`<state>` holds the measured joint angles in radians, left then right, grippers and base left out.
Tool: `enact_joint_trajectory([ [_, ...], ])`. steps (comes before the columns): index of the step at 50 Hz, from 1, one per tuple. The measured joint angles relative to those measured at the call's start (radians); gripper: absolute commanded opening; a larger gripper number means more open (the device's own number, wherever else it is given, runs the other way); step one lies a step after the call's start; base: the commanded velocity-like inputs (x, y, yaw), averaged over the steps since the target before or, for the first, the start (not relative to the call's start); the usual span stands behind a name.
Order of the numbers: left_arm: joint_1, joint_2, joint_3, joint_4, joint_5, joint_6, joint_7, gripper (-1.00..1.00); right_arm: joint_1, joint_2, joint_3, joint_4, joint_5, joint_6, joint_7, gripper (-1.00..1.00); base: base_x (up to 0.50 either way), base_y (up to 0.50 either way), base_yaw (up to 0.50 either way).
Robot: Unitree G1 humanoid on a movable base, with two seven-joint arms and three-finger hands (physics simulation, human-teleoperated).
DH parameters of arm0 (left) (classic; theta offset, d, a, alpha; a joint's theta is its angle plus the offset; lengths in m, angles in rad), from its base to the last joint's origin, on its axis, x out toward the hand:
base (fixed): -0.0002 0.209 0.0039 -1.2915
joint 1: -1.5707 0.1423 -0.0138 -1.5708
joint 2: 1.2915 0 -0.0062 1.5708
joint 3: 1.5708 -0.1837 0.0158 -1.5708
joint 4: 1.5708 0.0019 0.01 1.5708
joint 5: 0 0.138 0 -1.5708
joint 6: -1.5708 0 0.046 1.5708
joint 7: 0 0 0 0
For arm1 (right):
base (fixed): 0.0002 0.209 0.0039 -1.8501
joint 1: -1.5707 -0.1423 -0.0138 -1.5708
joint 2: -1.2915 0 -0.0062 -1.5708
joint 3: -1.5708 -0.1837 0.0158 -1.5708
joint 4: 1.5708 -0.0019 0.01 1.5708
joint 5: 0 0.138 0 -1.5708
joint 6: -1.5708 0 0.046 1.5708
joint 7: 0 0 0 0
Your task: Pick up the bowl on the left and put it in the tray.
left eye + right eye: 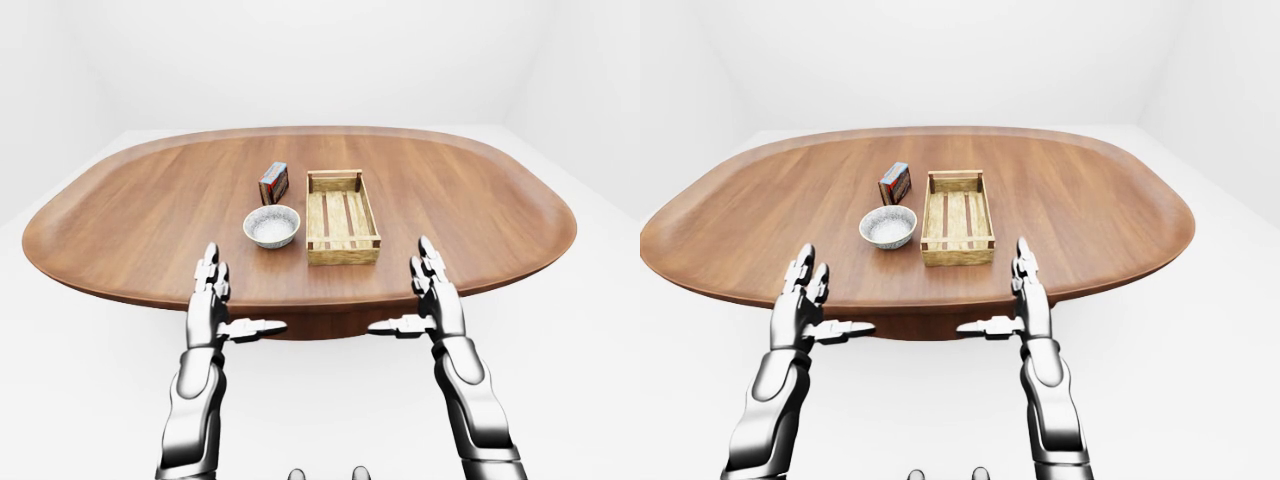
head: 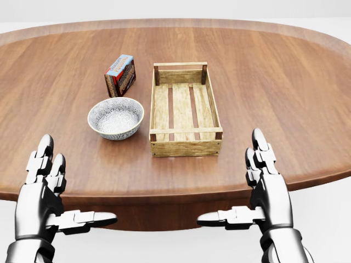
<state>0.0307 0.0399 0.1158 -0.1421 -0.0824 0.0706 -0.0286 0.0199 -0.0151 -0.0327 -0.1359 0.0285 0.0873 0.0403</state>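
A patterned bowl (image 2: 115,118) sits on the wooden table (image 2: 285,87), just left of a slatted wooden tray (image 2: 185,109), with a small box (image 2: 120,75) lying near the bowl's upper side. Both metal hands hover at the table's lower edge, left hand (image 2: 46,200) and right hand (image 2: 258,189), fingers (image 2: 255,150) spread, holding nothing

Oval wooden table (image 2: 285,82), on it sat a patterned bowl (image 2: 115,118), just right of it a slatted wooden tray (image 2: 185,143), small box (image 2: 120,75) above bowl

Glossy white segmented left hand (image 2: 41,200) and right hand (image 2: 263,192), dark joints, blocky fingers (image 2: 82,219)
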Motion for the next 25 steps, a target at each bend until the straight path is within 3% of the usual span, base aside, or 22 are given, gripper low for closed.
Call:
enact_joint_trajectory([
  [9, 0.025, 0.0, 0.02, -0.085, -0.008, 0.017, -0.008, 1.0, 0.003, 0.004, 0.012, -0.044, -0.008, 0.0, -0.004, 1.0, 0.0, 0.0, 0.0],
  [25, 0.041, 0.028, 0.211, -0.369, -0.152, 0.017, -0.025, 1.0, 0.036, 0.007, 0.024, -0.169, -0.019, 0.0, -0.005, 1.0, 0.0, 0.0, 0.0],
])
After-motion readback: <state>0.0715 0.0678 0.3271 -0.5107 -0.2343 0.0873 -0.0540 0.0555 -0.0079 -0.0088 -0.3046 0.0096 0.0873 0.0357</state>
